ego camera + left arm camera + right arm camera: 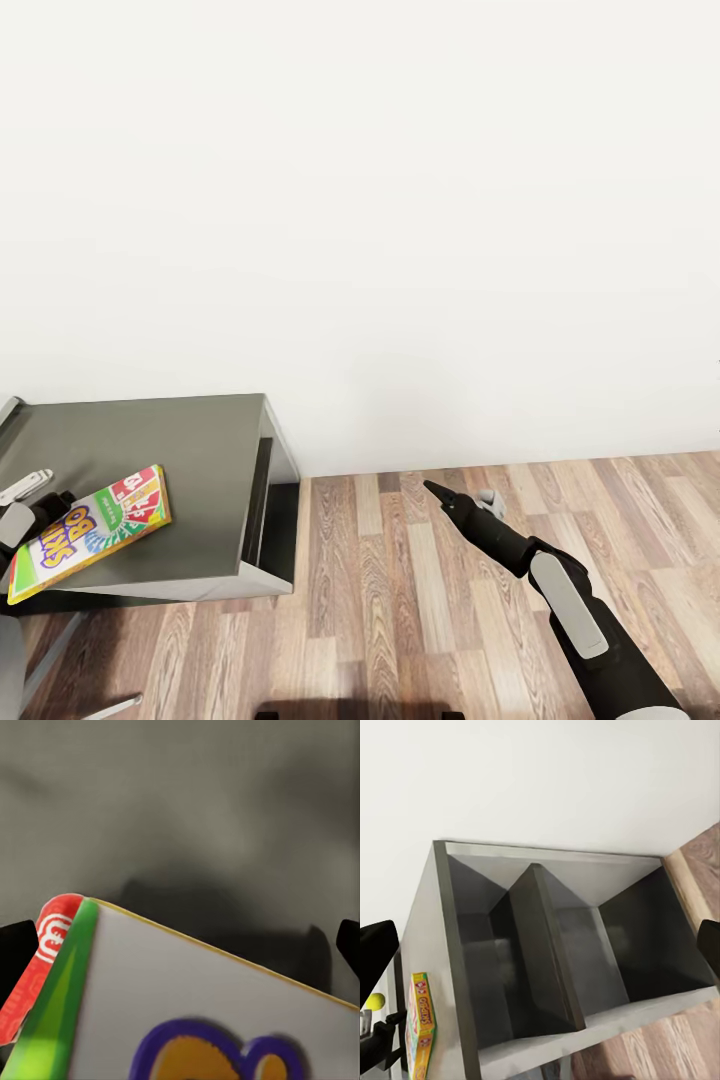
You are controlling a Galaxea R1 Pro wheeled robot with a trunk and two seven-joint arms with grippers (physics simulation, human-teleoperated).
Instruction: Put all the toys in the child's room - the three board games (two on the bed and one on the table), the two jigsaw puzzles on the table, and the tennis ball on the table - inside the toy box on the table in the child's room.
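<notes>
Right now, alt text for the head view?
A colourful board game held at the left gripper over a dark grey cabinet. The right arm reaches over wood floor, white wall behind.

Open wood floor [420, 600] around the right claw [455, 497]; dark cabinet [200, 440] leftward.

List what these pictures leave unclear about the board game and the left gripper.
- Board game: in the left wrist view its cover is cut off by the frame edge and blurred, title unreadable.
- Left gripper: in the head view the game hides its fingertips, so its grip cannot be confirmed.
- Cabinet: its left end runs off the head view.
</notes>
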